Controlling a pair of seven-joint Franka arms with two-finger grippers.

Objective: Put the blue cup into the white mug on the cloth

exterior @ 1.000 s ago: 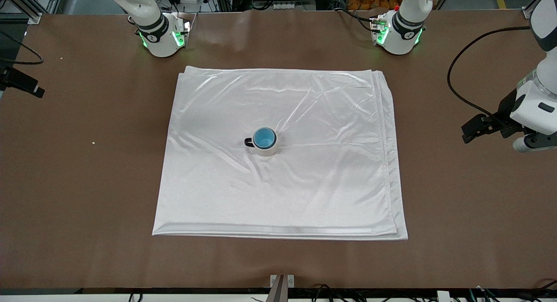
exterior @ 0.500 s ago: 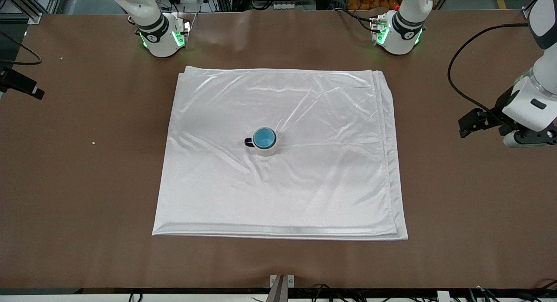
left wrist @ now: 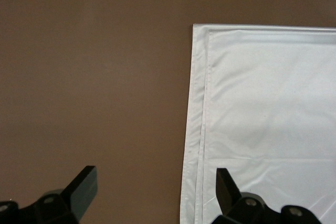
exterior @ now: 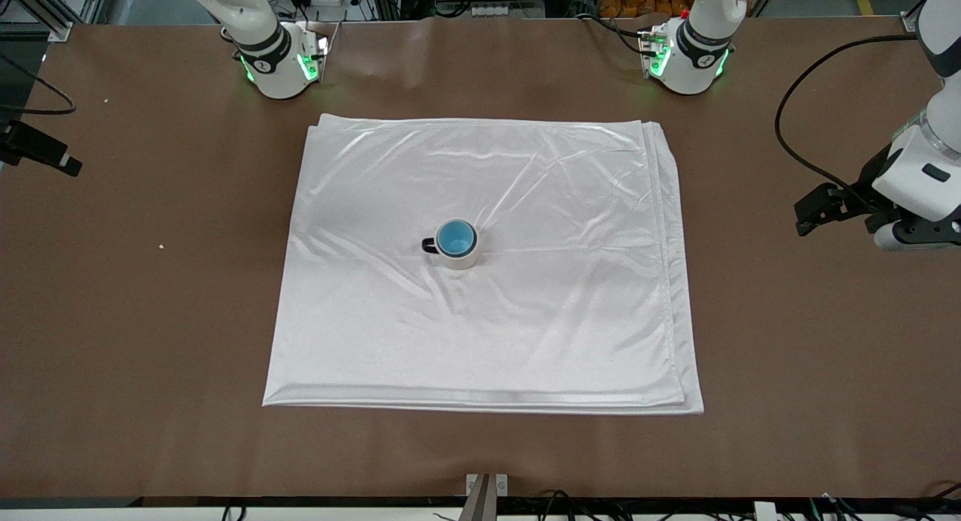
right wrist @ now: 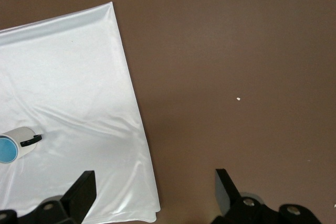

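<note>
The blue cup (exterior: 456, 238) sits upright inside the white mug (exterior: 461, 258), whose black handle points toward the right arm's end. The mug stands near the middle of the shiny white cloth (exterior: 525, 326). My left gripper (exterior: 811, 215) hangs open and empty over bare table at the left arm's end, just off the cloth's edge (left wrist: 202, 129). In its own view the left gripper (left wrist: 156, 179) has nothing between its fingers. My right gripper (right wrist: 155, 182) is open and empty over the table at the right arm's end, seeing the mug (right wrist: 22, 137) and the cup (right wrist: 5, 150).
The brown table (exterior: 788, 371) surrounds the cloth on all sides. Both arm bases (exterior: 281, 63) stand along the table edge farthest from the front camera. A black cable (exterior: 784, 142) loops by the left arm. Small crumbs (exterior: 161, 245) lie at the right arm's end.
The left arm has drifted slightly upward and outward toward its end of the table, jaws still open. Cup, mug and cloth have not moved.
</note>
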